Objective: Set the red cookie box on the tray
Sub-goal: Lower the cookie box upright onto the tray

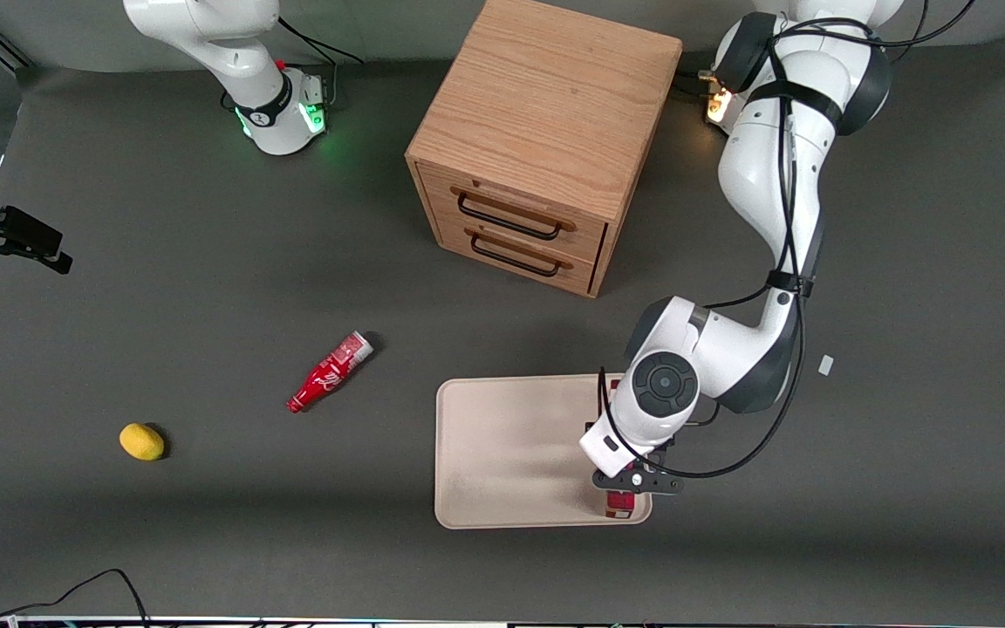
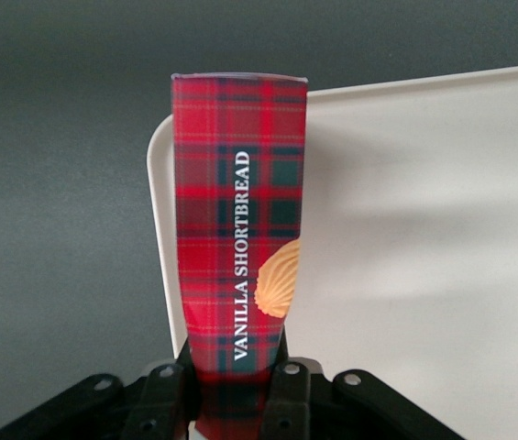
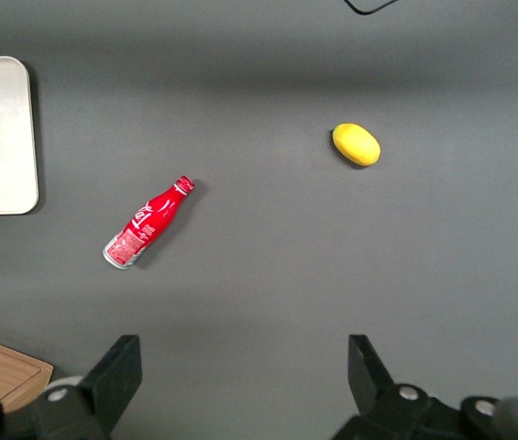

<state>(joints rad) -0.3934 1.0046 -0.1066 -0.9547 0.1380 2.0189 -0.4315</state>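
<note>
Left wrist view showed the pincer (image 2: 236,390) clamped on the red cookie box (image 2: 237,238), its two fingers (image 2: 283,403) pressed against the box's narrow sides near the middle, so that the long box stuck out on both sides of the pincer. That grip looked chosen to leave the rest of the box free to settle flat. The box lay along the rounded corner edge of the tray (image 2: 424,238), with most of the cream surface spreading to one side of the pincer and dark table to the other; whether the box already rested on the tray or hung just above it could not be told.

In the front view the pincer (image 1: 633,488) stood over the tray (image 1: 502,453) at its edge toward the working arm's end of the table, near the rim nearest the camera, and only a sliver of the box (image 1: 618,506) showed beneath it. My judgement was that the placing was nearly done, with release remaining.

White lettering along the box read "VANILLA SHORTBREAD", beside a golden cookie picture on the red plaid. The small red bottle (image 1: 330,372) well away from the pincer carried white markings too small to read.
</note>
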